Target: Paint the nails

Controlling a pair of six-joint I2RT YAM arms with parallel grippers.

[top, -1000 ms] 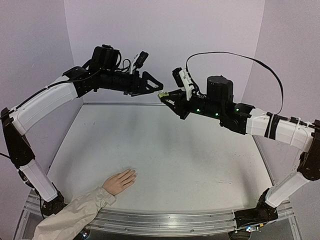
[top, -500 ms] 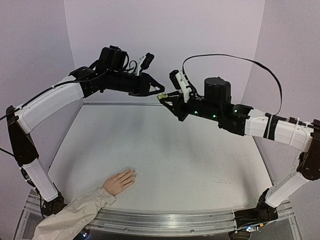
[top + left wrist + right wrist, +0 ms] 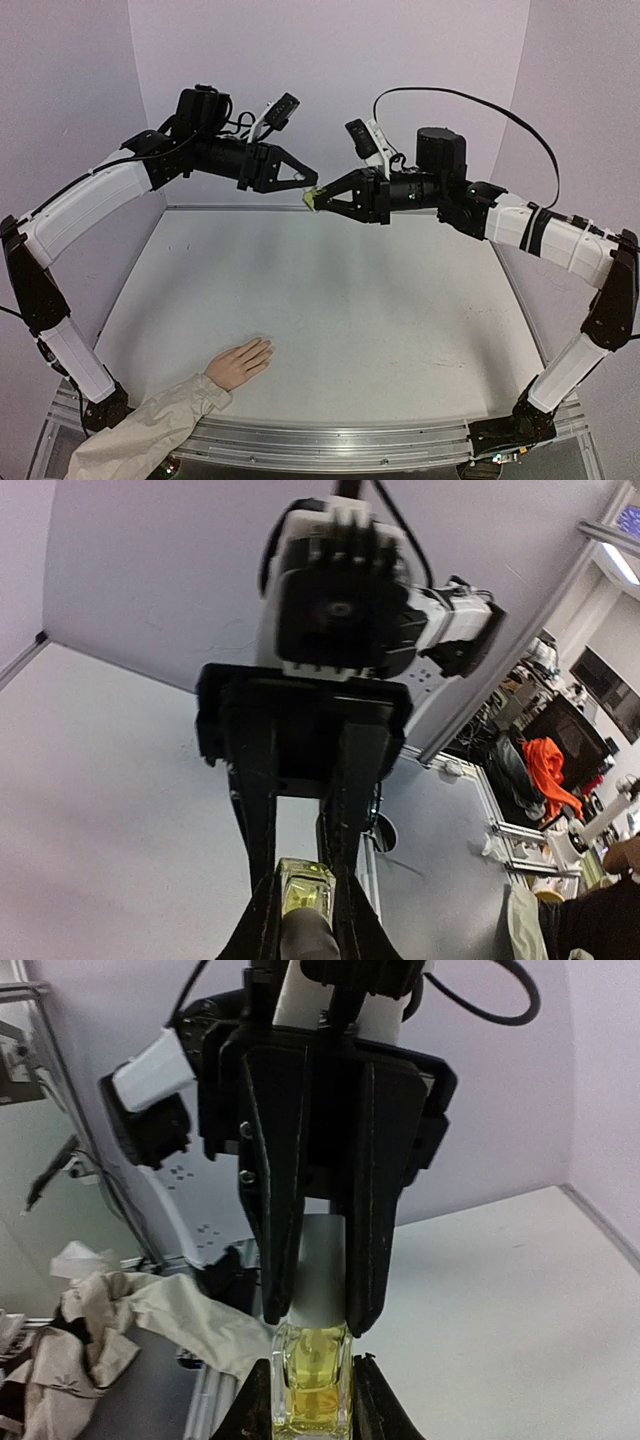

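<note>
High above the table's far side, my two grippers meet tip to tip. The right gripper [image 3: 320, 200] [image 3: 312, 1405] is shut on the glass body of a small yellow-green bottle [image 3: 312, 197] [image 3: 312, 1380] [image 3: 305, 885]. From the opposite side, the left gripper [image 3: 306, 186] [image 3: 305, 930] is shut on the bottle's pale cap [image 3: 322, 1265] [image 3: 305, 942]. The peach hand [image 3: 238, 363] lies flat at the near left of the table. Its tiny nails [image 3: 266, 347] point right, far below both grippers.
A beige sleeve [image 3: 140, 430] runs from the hand to the near-left corner, over the metal rail [image 3: 350, 440]. The left arm's base [image 3: 100, 405] stands close beside the sleeve. Lilac walls close in the back and both sides.
My left gripper moved in from the left and closed on the bottle's cap. The right wrist has since turned, and the joined grippers have shifted slightly left and down.
</note>
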